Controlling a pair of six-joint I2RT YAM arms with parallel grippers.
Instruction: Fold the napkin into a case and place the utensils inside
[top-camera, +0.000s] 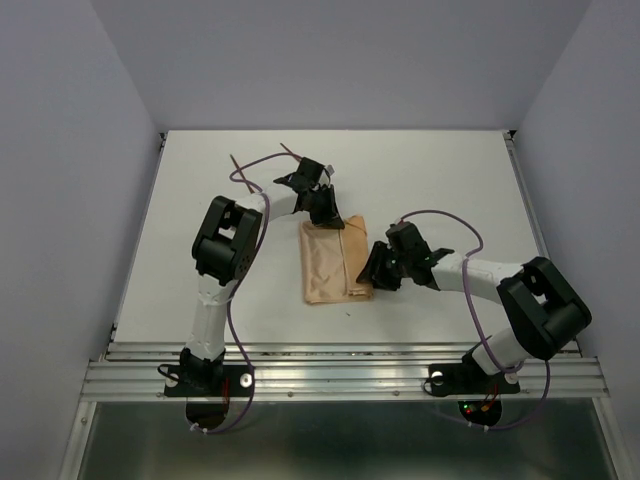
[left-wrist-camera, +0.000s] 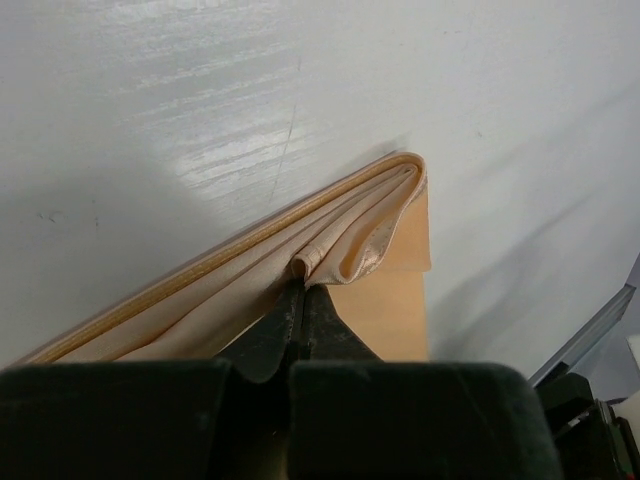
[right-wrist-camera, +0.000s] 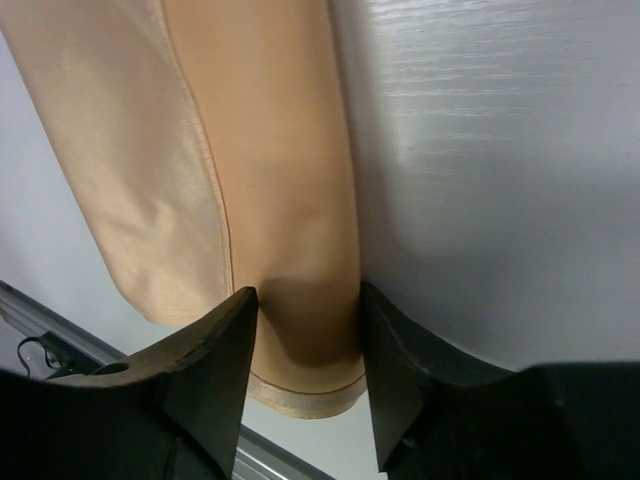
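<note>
The tan napkin (top-camera: 328, 262) lies folded into a narrow oblong in the middle of the table, its layered edges showing in the left wrist view (left-wrist-camera: 230, 275). My left gripper (top-camera: 330, 218) is at its far end, shut on a small fold of the top layer (left-wrist-camera: 303, 287). My right gripper (top-camera: 369, 272) is at the near right corner, open, its fingers standing on either side of the napkin's narrower right strip (right-wrist-camera: 290, 200). Two thin reddish utensils (top-camera: 237, 164) (top-camera: 292, 151) lie on the table at the back left, apart from both grippers.
The white table (top-camera: 450, 190) has walls on three sides. A metal rail (top-camera: 340, 375) runs along the near edge, where both arm bases stand. A purple cable (top-camera: 262, 165) loops over the left arm near the utensils.
</note>
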